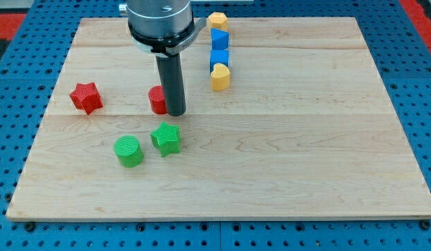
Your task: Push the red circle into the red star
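Tip (176,112) is being held against the right side of the red circle (157,100); no claw is fitted, so nothing is being grasped, only pushed. Red circle is being kept as landmark: the red star (86,97) is lying well apart to its left, roughly level. A straight leftward push through the circle's centre is being called for, lest it be slipped off sideways. Below it, green star (166,138) and green cylinder (128,150) are being left clear. No writing is being seen.
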